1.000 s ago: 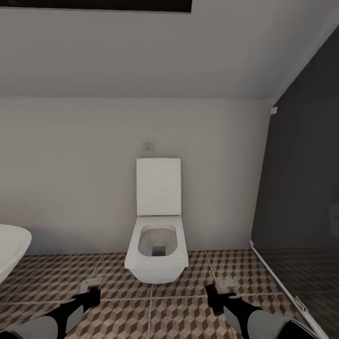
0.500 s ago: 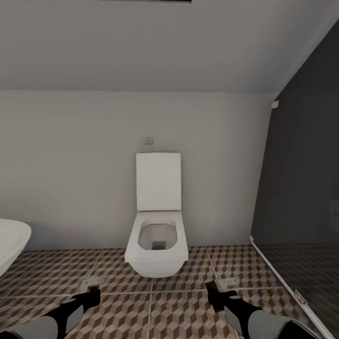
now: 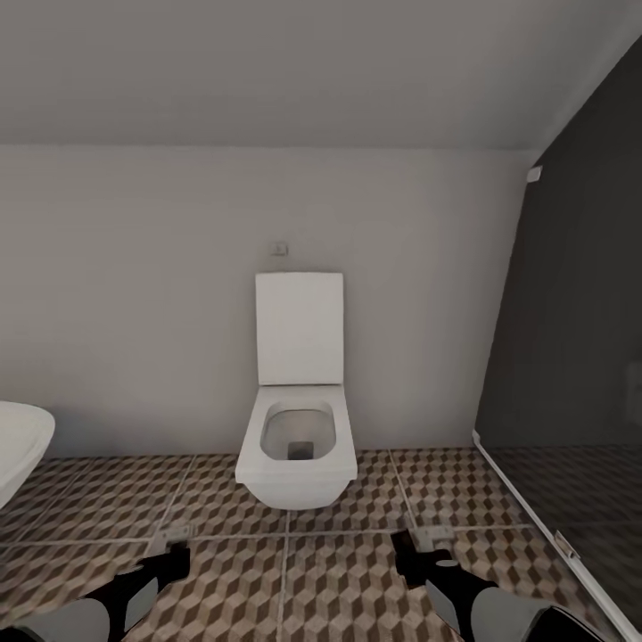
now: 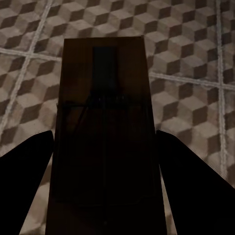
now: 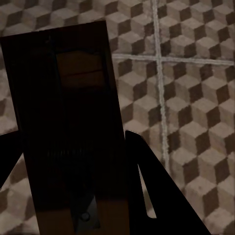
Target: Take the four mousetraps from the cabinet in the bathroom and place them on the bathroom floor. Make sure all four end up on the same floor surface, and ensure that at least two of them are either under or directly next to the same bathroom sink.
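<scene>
Both arms reach forward low over the bathroom floor (image 3: pixel 339 580) of cube-pattern tiles. My left gripper (image 3: pixel 165 557) is shut on a mousetrap (image 3: pixel 175 535); the left wrist view has this dark brown board (image 4: pixel 104 137) standing between the two black fingers (image 4: pixel 24 171) above the tiles. My right gripper (image 3: pixel 410 548) is shut on a second mousetrap (image 3: pixel 434 536), a brown board with a metal part (image 5: pixel 68 132) beside a black finger (image 5: pixel 147 191). The cabinet is out of view and the sink is partly in view.
A white wall-hung toilet (image 3: pixel 297 446) with its lid up stands straight ahead against the pale wall. A dark glass shower screen (image 3: pixel 571 357) closes off the right side. A white rounded fixture rim (image 3: pixel 18 450) juts in at the left edge.
The whole picture has shifted, with the toilet and wall now a little higher in frame, so the camera has moved. Both grippers keep their pose and their mousetraps.
</scene>
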Motion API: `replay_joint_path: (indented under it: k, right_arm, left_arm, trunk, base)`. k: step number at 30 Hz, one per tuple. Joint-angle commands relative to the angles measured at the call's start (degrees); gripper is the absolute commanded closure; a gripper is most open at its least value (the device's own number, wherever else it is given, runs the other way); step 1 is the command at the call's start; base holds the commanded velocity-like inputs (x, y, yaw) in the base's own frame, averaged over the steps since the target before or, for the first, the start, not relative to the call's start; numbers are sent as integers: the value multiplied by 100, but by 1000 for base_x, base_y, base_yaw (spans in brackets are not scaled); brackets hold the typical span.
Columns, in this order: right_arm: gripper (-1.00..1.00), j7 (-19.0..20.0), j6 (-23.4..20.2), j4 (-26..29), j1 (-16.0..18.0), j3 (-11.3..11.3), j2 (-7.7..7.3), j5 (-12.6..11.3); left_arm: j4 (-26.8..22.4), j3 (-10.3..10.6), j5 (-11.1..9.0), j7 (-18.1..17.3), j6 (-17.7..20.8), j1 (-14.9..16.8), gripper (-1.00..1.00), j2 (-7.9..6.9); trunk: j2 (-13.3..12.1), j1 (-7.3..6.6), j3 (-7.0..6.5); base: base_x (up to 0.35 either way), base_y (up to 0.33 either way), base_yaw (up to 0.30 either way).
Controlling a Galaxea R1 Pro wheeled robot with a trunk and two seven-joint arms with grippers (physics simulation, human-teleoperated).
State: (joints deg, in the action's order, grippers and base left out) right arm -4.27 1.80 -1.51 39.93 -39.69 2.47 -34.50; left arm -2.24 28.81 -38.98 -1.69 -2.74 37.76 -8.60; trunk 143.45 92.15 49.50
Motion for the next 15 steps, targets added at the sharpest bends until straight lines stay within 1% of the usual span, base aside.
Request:
replay_joint_path:
  k: [1, 12, 15]
  right_arm:
    - [100, -4, 21, -16, 6, -48, 4, -62]
    - [100, -4, 53, -16, 6, -48, -17, -74]
    - [100, -4, 55, -16, 6, -48, -18, -75]
  left_arm:
    - [4, 48, -57, -16, -16, 3, 100, 1]
    - [4, 46, -45, -13, -26, 3, 100, 4]
    - [4, 46, -48, -28, -45, 3, 100, 1]
  trunk:
    - [5, 1, 29]
    - [19, 29, 273]
    - [19, 29, 273]
  base:
    - [0, 0, 0]
    - [0, 0, 0]
    - [0, 0, 0]
